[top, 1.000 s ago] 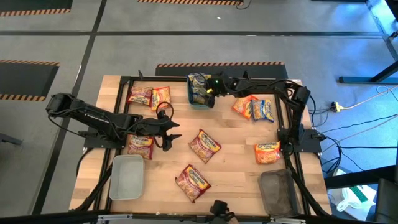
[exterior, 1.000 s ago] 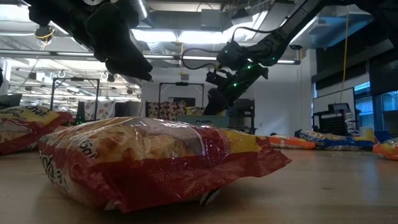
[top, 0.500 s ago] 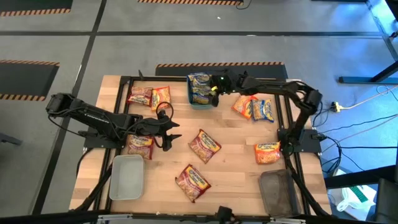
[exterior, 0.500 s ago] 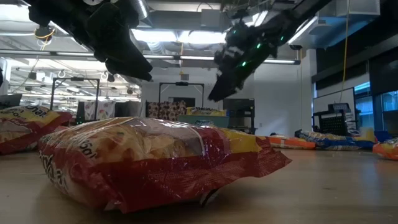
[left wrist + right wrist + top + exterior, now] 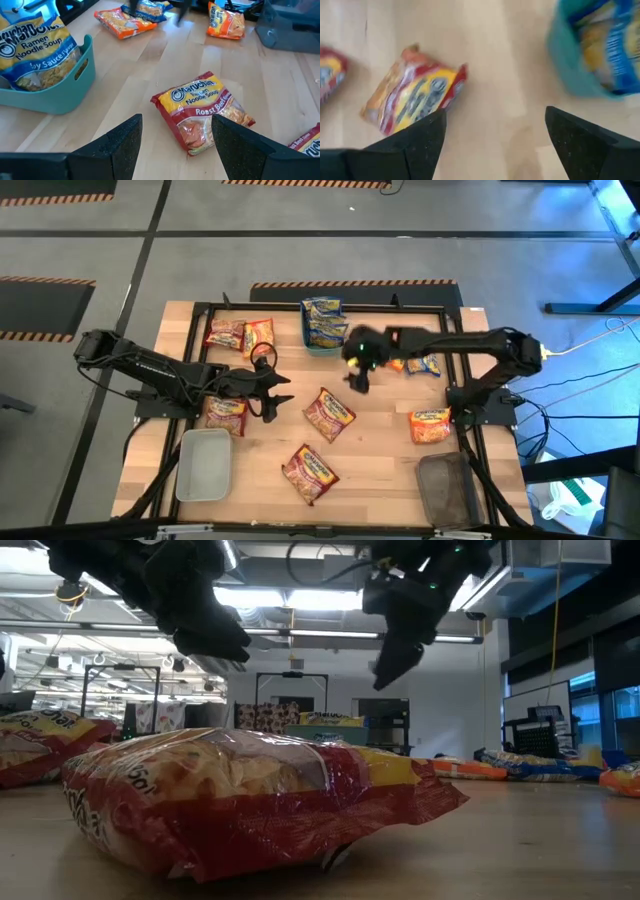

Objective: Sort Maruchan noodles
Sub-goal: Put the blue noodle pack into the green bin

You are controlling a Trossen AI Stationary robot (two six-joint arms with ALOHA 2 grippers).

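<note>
Pale wooden table (image 5: pixel 380 445) carrying scattered Maruchan noodles, seen from above. The right gripper (image 5: pixel 357 370) hangs over bare wood with its fingers spread and nothing between them. Just behind it stands the teal tray (image 5: pixel 307 340), which holds blue-and-yellow packets (image 5: pixel 323 320). Toward its own arm's side, close by, lie an orange packet (image 5: pixel 392 361) and another blue-and-yellow packet (image 5: pixel 425 364). Just in front of it, toward the table's near edge, lies the red roast-beef packet (image 5: pixel 328 413).

The left gripper (image 5: pixel 277 394) is likewise released, its fingers parted and empty, pointing at that same red roast-beef packet, which lies just ahead of the fingertips and apart from them. A second red packet (image 5: pixel 226 413) sits beside the left wrist; two more packets (image 5: pixel 241 334) lie behind it, near the far edge. A further red packet (image 5: pixel 309 472) lies nearer the front edge, an orange packet (image 5: pixel 430 423) well to the right. A grey tray (image 5: pixel 204 464) and a dark tray (image 5: pixel 446 485) stand at the front corners.
</note>
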